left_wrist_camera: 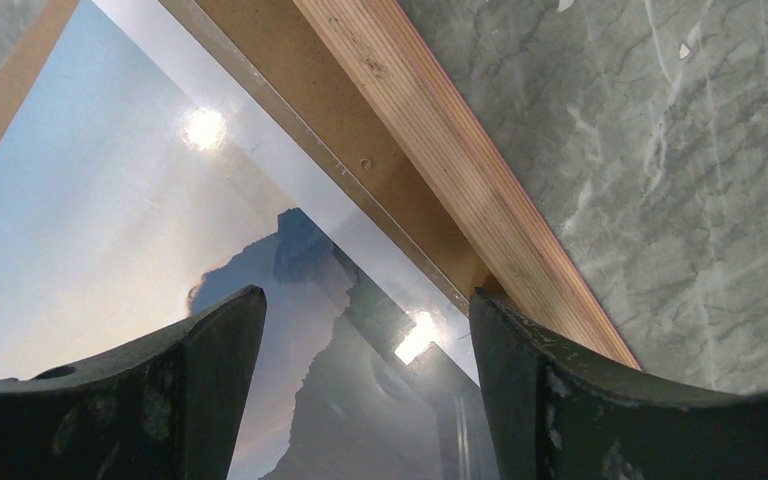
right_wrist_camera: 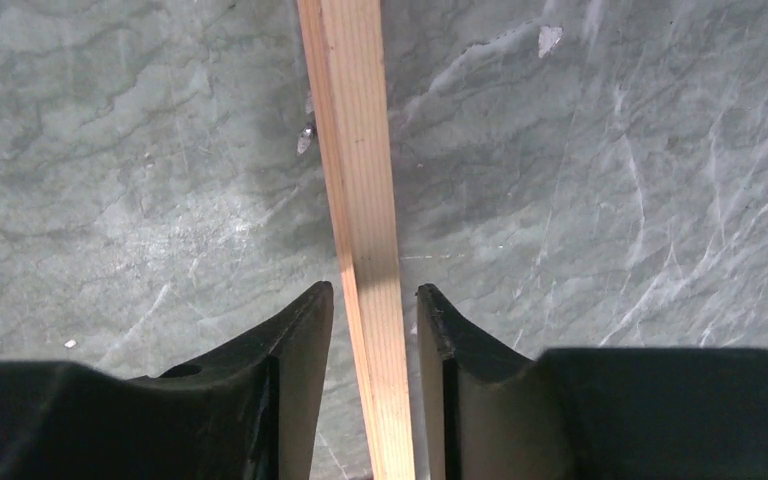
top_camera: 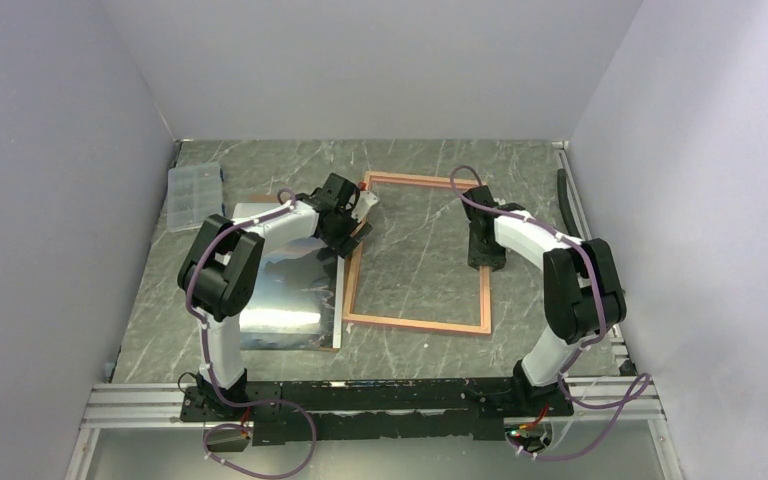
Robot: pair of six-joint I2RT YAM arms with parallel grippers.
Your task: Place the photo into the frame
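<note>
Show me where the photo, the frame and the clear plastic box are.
photo (top_camera: 290, 300), top view, on its glossy lower part, left of the frame.
frame (top_camera: 415, 324), top view, on its near rail.
clear plastic box (top_camera: 193, 195), top view, on the middle of its top.

Cannot see the far end of the photo (top_camera: 280, 300) from above, under the left arm (top_camera: 260, 225). Cannot make out the right tool (right_wrist_camera: 375, 300) there, tucked beneath its wrist. Cannot tell what fills the box (top_camera: 193, 190): too small. Cannot follow the rail of the frame (right_wrist_camera: 360, 180) past the right wrist view's edges.
</note>
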